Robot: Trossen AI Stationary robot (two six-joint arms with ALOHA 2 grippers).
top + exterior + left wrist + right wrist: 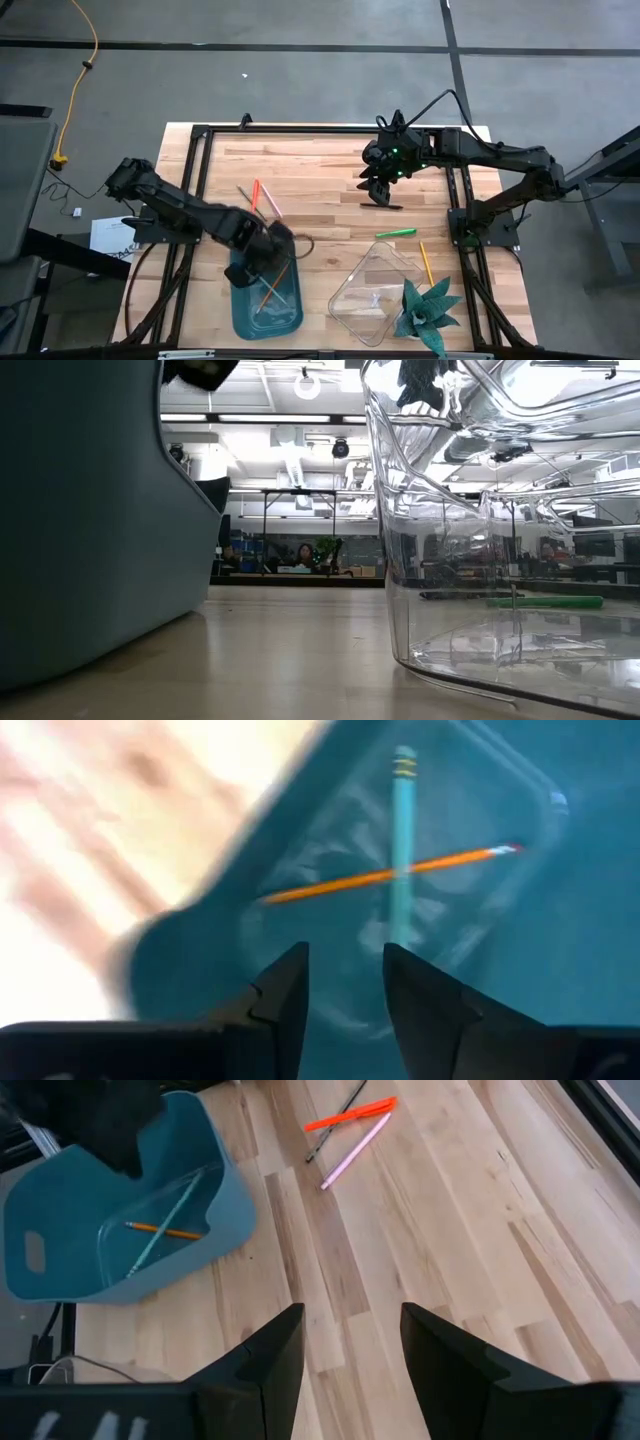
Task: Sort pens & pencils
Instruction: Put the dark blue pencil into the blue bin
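**Left jaws parted over the blue bin, two pencils lying in it**

While the left gripper [345, 985] hangs over the blue bin [266, 300], its jaws stand parted w/ a narrow gap, nothing between them. Straight past the fingertips [288, 982], on the bin floor, lie two pencils: an orange pencil [385, 875] and a greenish pencil [403, 840], crossed over each other, the greenish one on top. Both sit clear of the jaws, no contact. In the high view the left gripper [272, 243] is over the bin's far end, pencils [272, 290] showing as thin lines inside.

Right gripper [378, 187] is well away from the bin, over bare wood toward the table's far side, jaws partly open, empty; a black pen [381, 205] lies just by it, tho contact can't be made out. From the right wrist view the fingers [275, 1355] frame plain tabletop only.

Other task things, placed from the bin: a red-orange pen [350, 1115] and a pale thin stick [355, 1148] lie side by side on the wood beyond the bin's far end, a dark thin stick [335, 1122] next to them. A green pen [395, 233] lies on the table beside the clear bin [375, 290], which sits next to the blue bin; a yellow pencil [426, 262] lies at the clear bin's other side, near a small plant [428, 310].
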